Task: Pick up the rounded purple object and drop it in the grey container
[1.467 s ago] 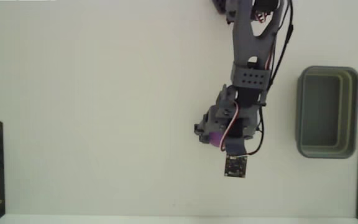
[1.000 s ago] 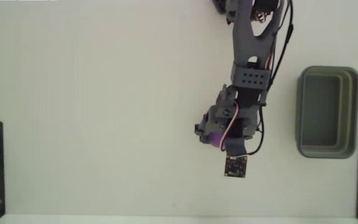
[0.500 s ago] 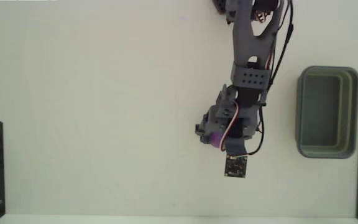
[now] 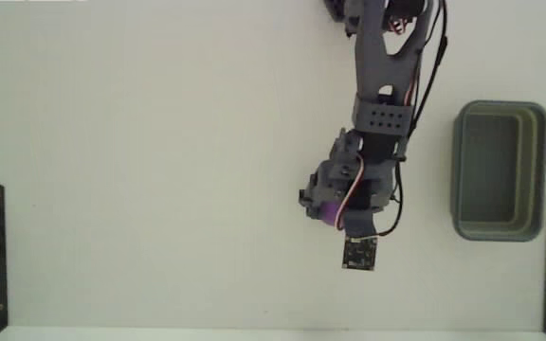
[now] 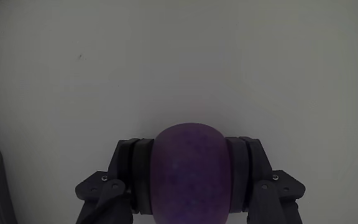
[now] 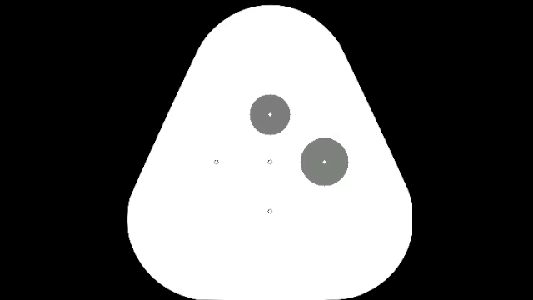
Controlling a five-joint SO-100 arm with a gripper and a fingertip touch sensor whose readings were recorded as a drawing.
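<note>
Nothing but the closing fingers has moved since the earlier frames: arm, ball and bin sit just where they were in the fixed view. The pincer [image 5: 191, 180] is clamped on the rounded purple object [image 5: 192, 169], and the wrist view shows the ball wedged squarely between the two dark fingers [image 5: 132, 171], one pressed against each side, with pale desk [image 5: 179, 62] beyond it. In the fixed view the ball [image 4: 329, 210] shows only as a purple patch under the wrist hardware, right of the desk's centre and well short of the right edge. Whether it is already clear of the surface cannot be told from either picture.

The grey container [image 4: 499, 170] stands empty near the right edge of the desk, well apart from the pincer and somewhat nearer the far edge, as the fixed view shows it. A dark sliver at the lower left of the wrist view is probably its rim, though too little shows to be certain.

By my reading, the grasp is made and the carry has not begun. The next move calls for a lift, then a swing toward the right edge until the ball hangs over the bin's open middle, clear of the thick rim, and only then a release. The ball is round and seems soft, so the hold should stay firm through the swing.
</note>
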